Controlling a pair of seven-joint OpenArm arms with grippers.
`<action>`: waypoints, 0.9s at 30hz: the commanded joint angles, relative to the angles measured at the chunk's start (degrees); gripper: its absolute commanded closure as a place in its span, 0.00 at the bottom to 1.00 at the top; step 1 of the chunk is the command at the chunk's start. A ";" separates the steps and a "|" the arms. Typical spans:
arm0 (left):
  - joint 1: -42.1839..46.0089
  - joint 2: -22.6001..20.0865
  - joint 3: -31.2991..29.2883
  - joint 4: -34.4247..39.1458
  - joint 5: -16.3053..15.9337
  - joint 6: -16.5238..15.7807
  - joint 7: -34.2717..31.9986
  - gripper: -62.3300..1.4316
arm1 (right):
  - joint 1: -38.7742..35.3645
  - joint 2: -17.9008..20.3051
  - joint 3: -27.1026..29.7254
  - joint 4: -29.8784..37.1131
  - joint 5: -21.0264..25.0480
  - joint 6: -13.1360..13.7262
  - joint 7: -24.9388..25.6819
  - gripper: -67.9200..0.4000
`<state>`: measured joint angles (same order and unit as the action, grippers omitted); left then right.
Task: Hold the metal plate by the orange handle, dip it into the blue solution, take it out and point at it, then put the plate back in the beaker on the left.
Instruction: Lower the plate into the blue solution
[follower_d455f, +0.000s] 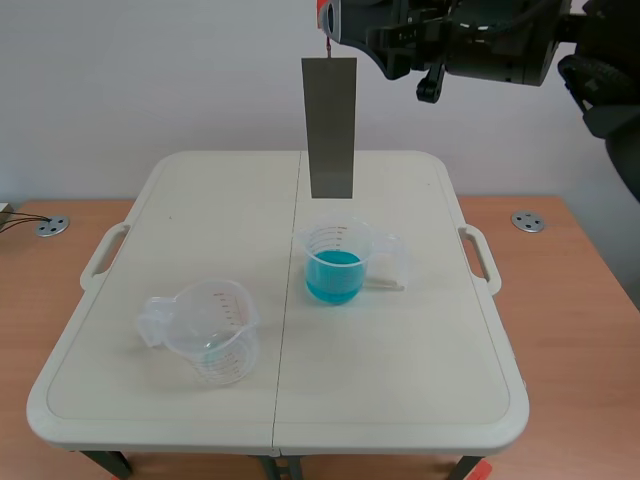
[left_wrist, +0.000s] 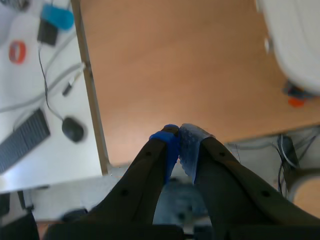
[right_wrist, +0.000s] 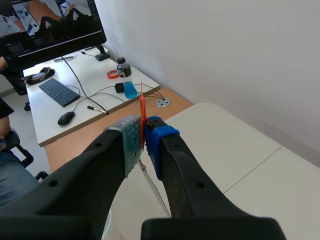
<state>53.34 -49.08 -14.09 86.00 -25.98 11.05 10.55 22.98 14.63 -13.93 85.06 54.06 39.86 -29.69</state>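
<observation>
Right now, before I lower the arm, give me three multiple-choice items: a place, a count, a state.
1. The metal plate is: A) lying flat B) hanging above the beaker of blue liquid C) dipped in liquid.
2. Beakers on the table: A) one B) two C) three.
3. The right gripper is: A) open B) shut on nothing C) shut on the orange handle.
Answers: 1B, it hangs clear of the rim; 2B, the blue one and an empty beaker; 3C, both pads pinch the handle.
</observation>
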 joint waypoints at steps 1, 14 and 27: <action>1.73 2.62 0.48 -0.17 0.52 0.22 -0.50 0.95 | 1.79 0.24 0.26 0.20 1.07 -0.04 1.14 0.98; 13.35 18.32 0.92 -0.76 1.77 -4.94 -1.05 0.95 | 1.97 -1.01 0.26 -8.72 1.03 0.35 3.76 0.98; 14.40 20.15 13.77 -0.87 1.77 -7.82 -0.55 0.95 | 1.97 -2.43 0.26 -15.63 -1.90 0.72 8.04 0.98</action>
<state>67.31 -28.88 -0.23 84.73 -24.27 3.14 10.48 23.14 12.36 -13.93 68.86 51.75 40.32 -22.72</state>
